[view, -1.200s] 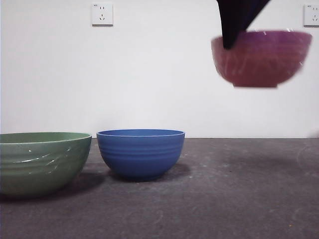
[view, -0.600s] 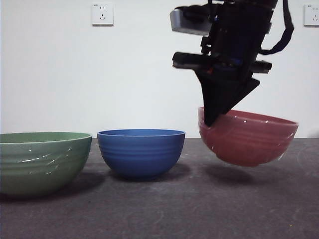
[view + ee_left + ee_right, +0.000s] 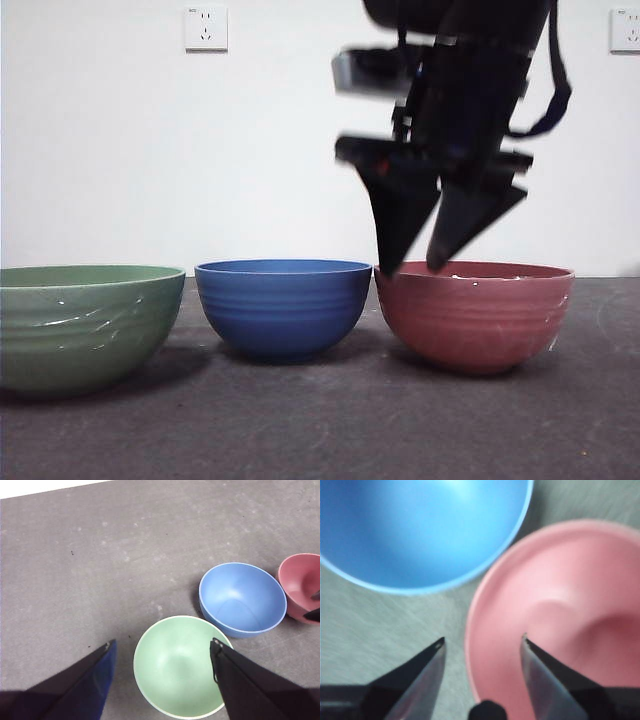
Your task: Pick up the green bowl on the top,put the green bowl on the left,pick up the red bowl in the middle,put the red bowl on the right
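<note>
The red bowl [image 3: 474, 314] rests on the table at the right, beside the blue bowl [image 3: 283, 305]. My right gripper [image 3: 412, 268] hangs open just above the red bowl's left rim, one jaw outside the rim and one over the inside; the right wrist view shows the red bowl [image 3: 565, 615] and its rim between the spread jaws of that gripper [image 3: 482, 642]. The green bowl [image 3: 85, 322] stands at the left. High over the green bowl [image 3: 179, 666], my left gripper [image 3: 161, 645] is open and holds nothing.
The blue bowl [image 3: 243, 599] stands in the middle, close between the green and red bowl [image 3: 300, 586]. Two wall sockets [image 3: 205, 27] sit on the white wall behind. Grey tabletop [image 3: 330, 430] runs along the front.
The right gripper lowered the red bowl from high in the air onto the table at the right, then opened its jaws and let the rim go.
</note>
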